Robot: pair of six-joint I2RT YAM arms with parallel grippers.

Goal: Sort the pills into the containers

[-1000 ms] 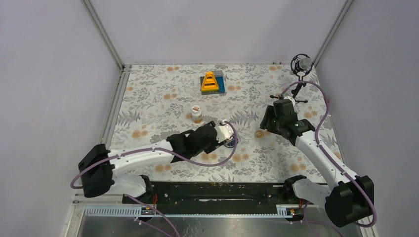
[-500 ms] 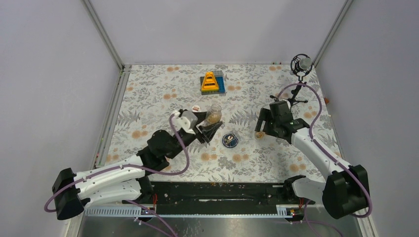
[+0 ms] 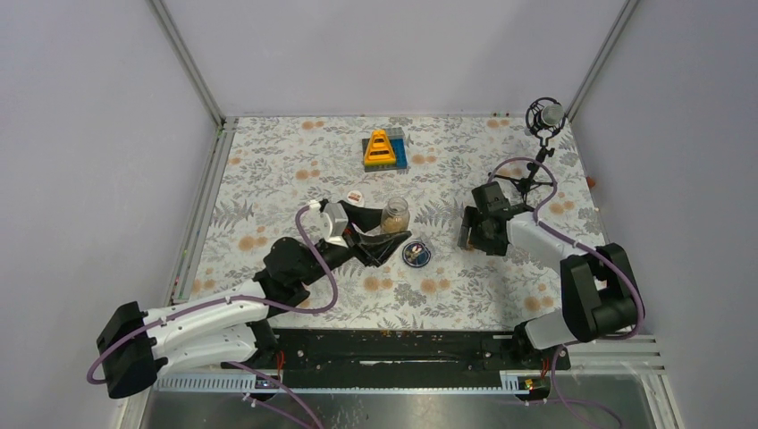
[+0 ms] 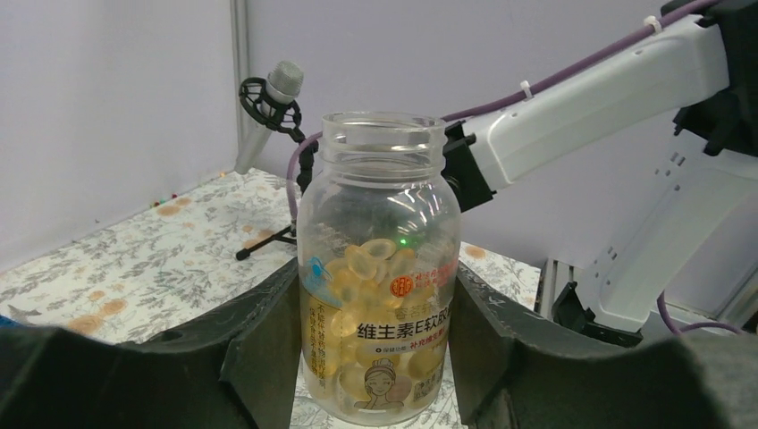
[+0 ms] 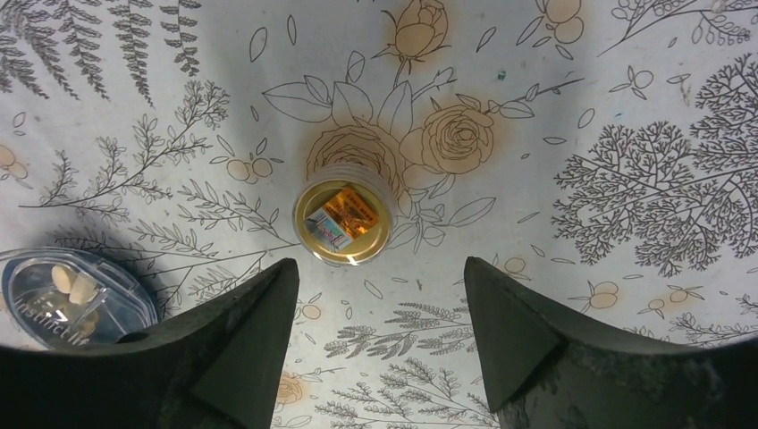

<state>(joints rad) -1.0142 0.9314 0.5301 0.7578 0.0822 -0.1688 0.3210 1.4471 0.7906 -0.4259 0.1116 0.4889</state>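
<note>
1 table (image 3: 268, 179) under a floral cloth, closed in by plain grey walls (image 3: 402, 54) on 3 sides, with metal posts (image 3: 183, 58) rising at the 2 far corners.

Counted on the cloth: 1 gold lid, 1 dish, 1 white cap (image 3: 356, 194), 1 yellow toy (image 3: 381, 147) at far centre, 1 microphone (image 3: 546, 115) at far right.

Left gripper (image 4: 375, 357): clamped on the clear pill bottle (image 4: 380, 232), held upright between cap and dish, packed with yellow capsules.

Right gripper (image 5: 380, 264): jaws wide apart, holding nothing, hanging over the small gold lid lying on the cloth.

Dark-blue dish (image 5: 134, 299) just left of that lid, with at least 2 pale pills (image 5: 73, 284) inside.

Against half a second before: clear bottle a little nearer and further right; right arm folded tighter, its gripper over much the same spot.
</note>
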